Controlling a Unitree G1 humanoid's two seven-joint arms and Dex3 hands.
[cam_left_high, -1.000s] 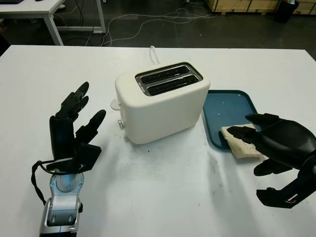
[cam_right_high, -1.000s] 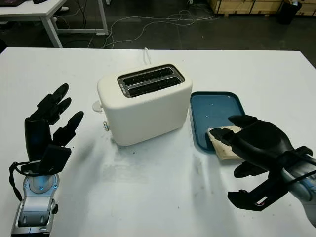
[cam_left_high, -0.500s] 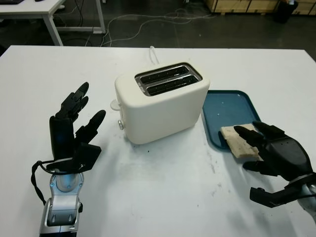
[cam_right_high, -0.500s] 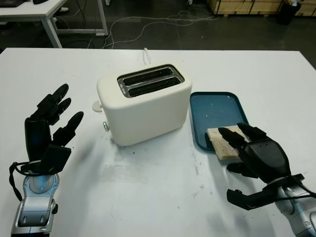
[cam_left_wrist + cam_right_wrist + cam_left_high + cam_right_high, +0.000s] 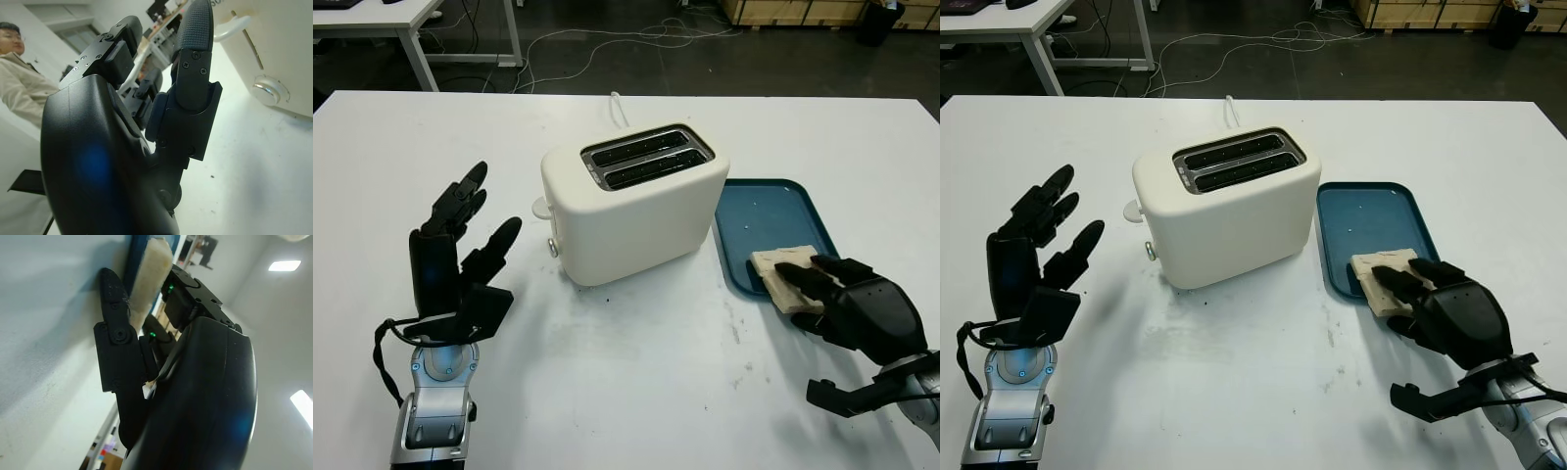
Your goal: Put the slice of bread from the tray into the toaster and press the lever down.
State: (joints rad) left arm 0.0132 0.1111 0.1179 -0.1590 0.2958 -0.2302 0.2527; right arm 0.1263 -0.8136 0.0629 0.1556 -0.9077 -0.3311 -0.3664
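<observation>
Cream toaster [image 5: 636, 211] with dark slots; pale tan bread [image 5: 783, 279] with a browner crust; dark blue tray [image 5: 766, 215]; white table [image 5: 636, 392]; both hands black, left [image 5: 460, 259] and right [image 5: 862, 308].

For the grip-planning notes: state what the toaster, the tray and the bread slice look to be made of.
Toaster: likely cream plastic with a soft sheen; dark metal-looking slots on top.
Tray: probably moulded blue plastic, matte, with a raised rim.
Bread slice: pale, porous crumb, looks soft; the right hand is on it.
</observation>
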